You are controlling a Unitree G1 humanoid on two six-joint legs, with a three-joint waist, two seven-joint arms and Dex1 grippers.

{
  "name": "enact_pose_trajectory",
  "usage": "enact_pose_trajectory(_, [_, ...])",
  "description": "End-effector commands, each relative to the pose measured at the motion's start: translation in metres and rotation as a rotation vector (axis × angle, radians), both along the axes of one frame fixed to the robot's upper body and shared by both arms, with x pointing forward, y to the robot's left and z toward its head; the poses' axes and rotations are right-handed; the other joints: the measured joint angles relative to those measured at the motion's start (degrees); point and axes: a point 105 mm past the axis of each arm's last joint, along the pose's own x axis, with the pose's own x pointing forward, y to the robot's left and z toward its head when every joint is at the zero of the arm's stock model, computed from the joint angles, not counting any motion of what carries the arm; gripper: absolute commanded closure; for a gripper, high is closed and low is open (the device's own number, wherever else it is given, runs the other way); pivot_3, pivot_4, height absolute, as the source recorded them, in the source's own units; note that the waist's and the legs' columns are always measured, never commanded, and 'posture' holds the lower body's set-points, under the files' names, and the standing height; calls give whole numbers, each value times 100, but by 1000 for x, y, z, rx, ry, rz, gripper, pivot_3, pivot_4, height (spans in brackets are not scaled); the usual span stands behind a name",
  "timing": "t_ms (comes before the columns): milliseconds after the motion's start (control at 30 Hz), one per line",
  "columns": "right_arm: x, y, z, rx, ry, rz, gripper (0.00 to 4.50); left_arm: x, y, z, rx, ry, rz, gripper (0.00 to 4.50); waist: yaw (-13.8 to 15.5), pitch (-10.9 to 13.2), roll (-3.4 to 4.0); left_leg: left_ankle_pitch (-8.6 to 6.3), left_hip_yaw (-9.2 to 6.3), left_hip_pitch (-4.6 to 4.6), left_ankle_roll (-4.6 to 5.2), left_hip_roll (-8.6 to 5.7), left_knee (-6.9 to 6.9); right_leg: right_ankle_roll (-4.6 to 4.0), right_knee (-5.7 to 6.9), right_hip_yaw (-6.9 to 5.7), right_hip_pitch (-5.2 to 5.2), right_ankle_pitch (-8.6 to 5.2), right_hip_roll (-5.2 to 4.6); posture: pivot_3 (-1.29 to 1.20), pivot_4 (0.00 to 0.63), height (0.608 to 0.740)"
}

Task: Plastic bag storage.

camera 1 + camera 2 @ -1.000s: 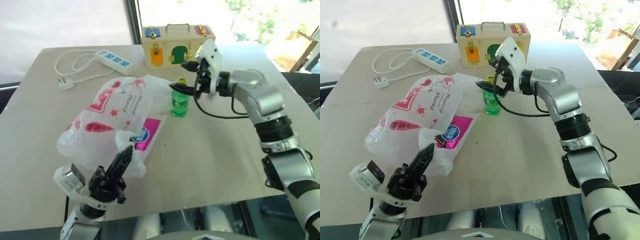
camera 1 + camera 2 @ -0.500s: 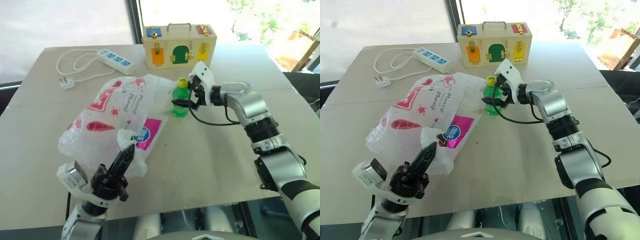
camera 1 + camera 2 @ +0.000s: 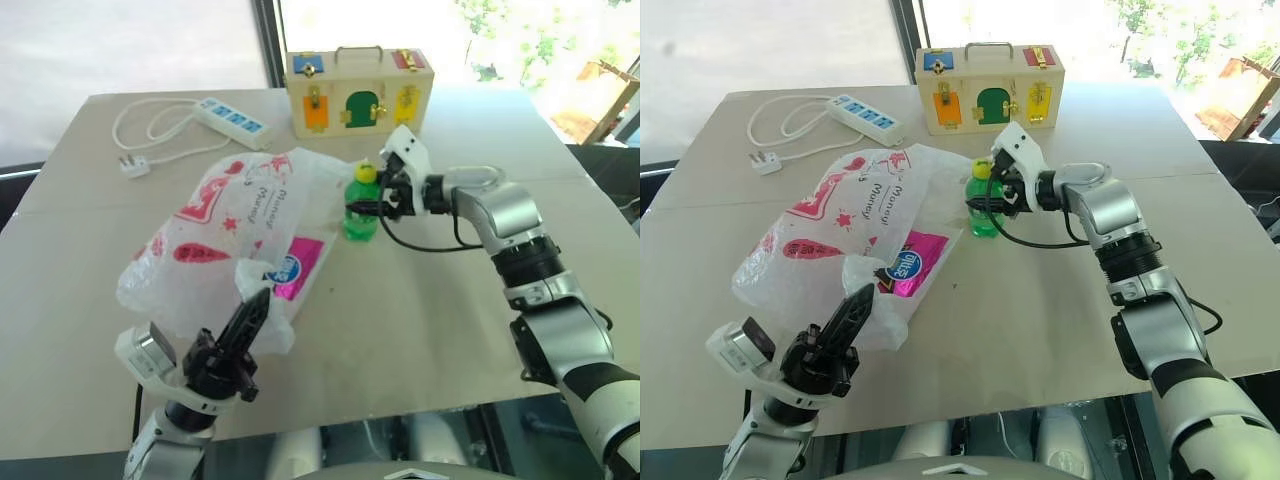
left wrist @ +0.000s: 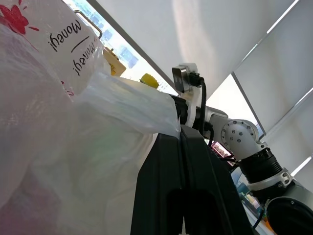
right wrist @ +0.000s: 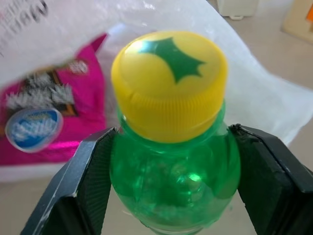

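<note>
Table (image 3: pixel 420 330), beige, holds everything. Plastic bag (image 3: pixel 220 235) lies crumpled on it, just beside green bottle (image 3: pixel 360 205), on the bottle's robot-left; bag edge touches the bottle or nearly so. Pink chips packet (image 3: pixel 300 262) sits partly under the bag's edge, near the bottle's base on that same side. Wooden latch box (image 3: pixel 357 88) stands behind the bottle, apart from it. White power strip (image 3: pixel 228 117) w/ coiled cord lies behind the bag. Right gripper (image 5: pixel 171 186): fingers either side of the bottle's shoulder below the yellow cap (image 5: pixel 168 83), pads touching it. Left gripper (image 3: pixel 248 318): fingers closed on a fold of the bag's near edge, well apart from the bottle.
</note>
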Motion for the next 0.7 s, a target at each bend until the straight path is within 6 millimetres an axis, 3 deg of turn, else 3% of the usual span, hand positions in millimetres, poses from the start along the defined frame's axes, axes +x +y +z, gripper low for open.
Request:
enact_pose_trajectory(33, [-10,11,36,255,131,-9,1459,-3,-4,12,5,-51,-10,4500,-8,3,4,0,0,0,0,1,-1,0,2,0,-1,0,0,0,150,740])
enact_pose_trajectory(267, [-18,32,30,497,519,-66,1459,-1,-8,17,3,-70,-15,4500,20,2,4,-1,-2,-9,0,-2,-1,0,2,-2,-2,0,0,0,150,740])
enact_pose_trajectory(467, [-34,70,2,584,839,-70,1459,4,-9,21,-3,-92,-19,4500,38,4,7,0,-10,-13,-1,-2,0,0,5,-9,-5,0,2,0,150,740])
enact_pose_trajectory(700, [-41,126,-4,633,1032,-53,1459,9,-15,26,-19,-115,-33,4500,-43,4,7,1,-4,-5,-3,0,-4,1,6,1,-4,0,10,0,150,740])
